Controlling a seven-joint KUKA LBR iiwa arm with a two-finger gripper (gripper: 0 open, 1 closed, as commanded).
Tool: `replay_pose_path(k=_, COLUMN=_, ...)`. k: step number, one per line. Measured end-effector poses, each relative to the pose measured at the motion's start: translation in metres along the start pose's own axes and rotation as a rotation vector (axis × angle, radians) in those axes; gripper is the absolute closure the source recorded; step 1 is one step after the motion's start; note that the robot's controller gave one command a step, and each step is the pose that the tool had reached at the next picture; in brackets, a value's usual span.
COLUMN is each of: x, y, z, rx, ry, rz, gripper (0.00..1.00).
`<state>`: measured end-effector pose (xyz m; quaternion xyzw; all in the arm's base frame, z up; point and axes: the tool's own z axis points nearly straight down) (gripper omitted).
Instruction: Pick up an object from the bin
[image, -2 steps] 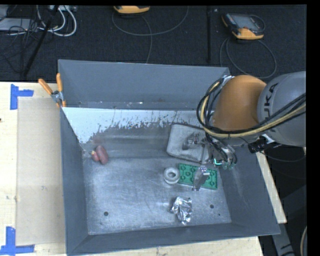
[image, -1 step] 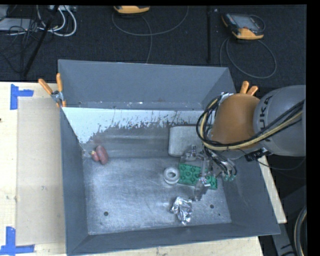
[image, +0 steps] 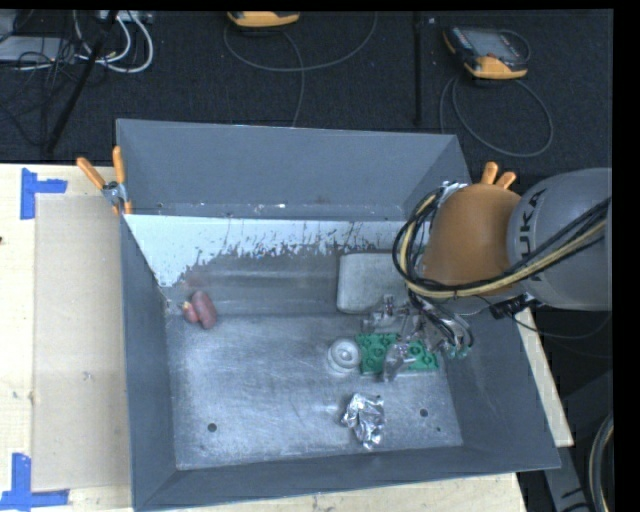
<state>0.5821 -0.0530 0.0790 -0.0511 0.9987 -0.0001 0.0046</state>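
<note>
My gripper (image: 403, 330) is low in the right part of the bin, right over a flat green plastic piece (image: 377, 352) that lies on the floor there. The gripper's metal parts cover some of the green piece. A small white round cap (image: 343, 355) sits just left of the green piece, touching or almost touching it. A crumpled ball of silver foil (image: 365, 418) lies a little nearer the front wall, below the gripper. A pale grey rectangular block (image: 364, 282) rests against the back wall, just behind the gripper.
A small pink, sausage-shaped thing (image: 200, 311) lies far off by the left wall. The arm with its orange cover and looped cables hangs over the bin's right rim. Bare floor stretches across the bin's left and middle.
</note>
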Motion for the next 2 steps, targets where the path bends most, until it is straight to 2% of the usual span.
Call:
replay_pose_path(k=1, x=-0.004, y=0.0, z=-0.108, rx=0.001, ry=0.001, rz=-0.011, gripper=1.0)
replay_pose_path(k=2, x=0.012, y=-0.006, z=-0.169, rx=-0.001, ry=0.005, rz=-0.332, gripper=1.0)
